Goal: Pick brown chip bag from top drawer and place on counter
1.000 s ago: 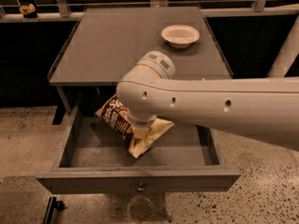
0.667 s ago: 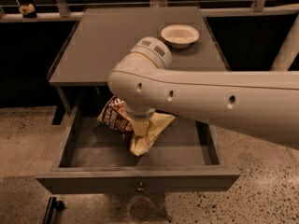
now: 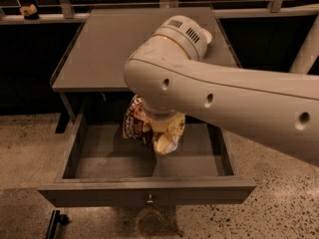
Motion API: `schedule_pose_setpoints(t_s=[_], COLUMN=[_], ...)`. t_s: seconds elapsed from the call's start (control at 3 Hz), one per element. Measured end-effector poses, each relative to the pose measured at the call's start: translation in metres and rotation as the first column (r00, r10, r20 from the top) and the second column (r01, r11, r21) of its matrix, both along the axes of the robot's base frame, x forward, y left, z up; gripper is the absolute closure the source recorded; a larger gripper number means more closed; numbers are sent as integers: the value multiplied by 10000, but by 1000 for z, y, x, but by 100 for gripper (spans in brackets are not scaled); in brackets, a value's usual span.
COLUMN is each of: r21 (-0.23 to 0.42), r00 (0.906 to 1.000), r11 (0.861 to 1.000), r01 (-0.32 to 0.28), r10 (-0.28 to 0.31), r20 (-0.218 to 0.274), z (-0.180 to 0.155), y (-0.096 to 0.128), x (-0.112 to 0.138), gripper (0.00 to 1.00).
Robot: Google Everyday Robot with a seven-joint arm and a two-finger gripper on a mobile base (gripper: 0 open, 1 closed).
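- Brown chip bag (image 3: 144, 131) hangs bunched under the gripper (image 3: 158, 118), which the wrist of the arm (image 3: 224, 98) mostly hides; the bag looks clear of the floor of the top drawer (image 3: 144, 190), so we judge the fingers clamped on its upper part
- We place the bag over the 12 o'clock side of the open drawer, just below the front rim of the counter (image 3: 109, 49), which lies at 12 o'clock from it
- Slipping is our first worry: the film is crinkly and the hold seems to be on a fold, so a quick lift could let it slide out and drop back into the drawer
- Snagging comes next: the cream lower end dangles toward 5 o'clock, and if we travel toward 12 o'clock before rising enough, it could catch the counter's rim and be dragged from the grip
- Landing is hard to check, since the arm covers much of the counter's 3 o'clock half; a release too near the 6 o'clock edge could let the bag tip back into the drawer
- Squeezing harder to guard against a slip may crush the chips
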State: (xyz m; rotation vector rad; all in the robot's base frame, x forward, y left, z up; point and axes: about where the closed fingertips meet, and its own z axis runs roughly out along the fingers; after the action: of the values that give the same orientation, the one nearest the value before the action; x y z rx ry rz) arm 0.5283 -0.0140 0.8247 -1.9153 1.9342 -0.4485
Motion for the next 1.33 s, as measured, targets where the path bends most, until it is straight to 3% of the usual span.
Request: schedule_pose_setpoints(t_s=[0.33,0.67,1.0,1.33], r21=[341,618,831,861], r00=[9977,9927,9895,9864], r11=[9987,9968,9957,9963], r01=[368,515,400,85], r10=[-387,-578,-511,-225], r20=[552,1062,1353,1628], z=[25,52,69,85], y=[-34,-54,-63,-65], x=[7,14,3,-24], gripper=[100,100,100,100])
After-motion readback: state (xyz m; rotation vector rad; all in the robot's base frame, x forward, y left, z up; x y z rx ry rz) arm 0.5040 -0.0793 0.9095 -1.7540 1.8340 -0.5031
